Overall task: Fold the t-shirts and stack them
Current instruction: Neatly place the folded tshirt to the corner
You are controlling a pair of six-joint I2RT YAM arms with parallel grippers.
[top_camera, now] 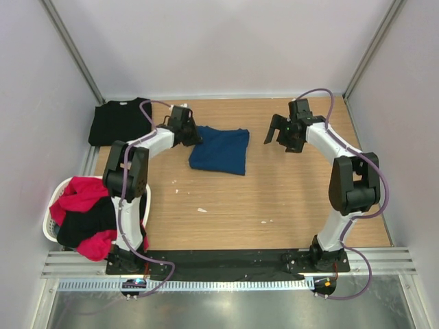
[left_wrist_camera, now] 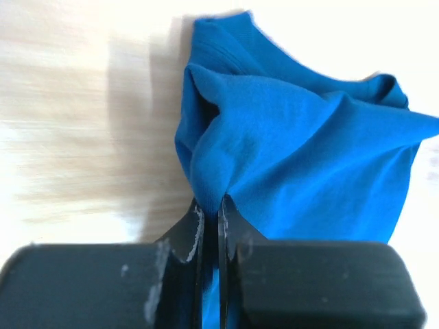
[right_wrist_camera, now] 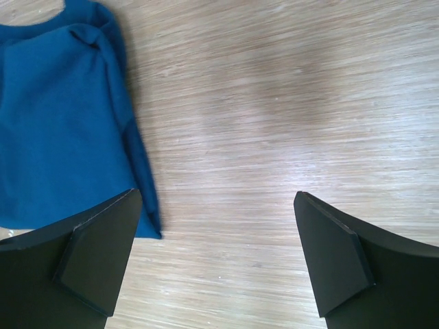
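Though folded to a rough rectangle, not lying flat: blue t-shirt (top_camera: 221, 149) on wooden table (top_camera: 274, 199), middle of the board toward the far side, far-left corner standing up in a bunched peak. Peak pinched between the fingers of left gripper (left_wrist_camera: 209, 214), jaws almost together with only a thin layer of fabric between them, rest of the cloth fanning out beyond the tips in the left wrist view. Just off the shirt's right side, clear of it from above: right gripper (right_wrist_camera: 216, 197), fingers spread wide, only bare wood between them. In the right wrist view, shirt's right hem running close past the tip of the finger (right_wrist_camera: 103, 253) on the shirt side; touching or not, cannot tell. Further out, black t-shirt (top_camera: 120, 121) folded flat at the table's far-left corner, beside the left arm. At the left table edge near that arm's base, white basket (top_camera: 49, 223) heaped with red and black tees (top_camera: 82, 195), cloth spilling over the rim.
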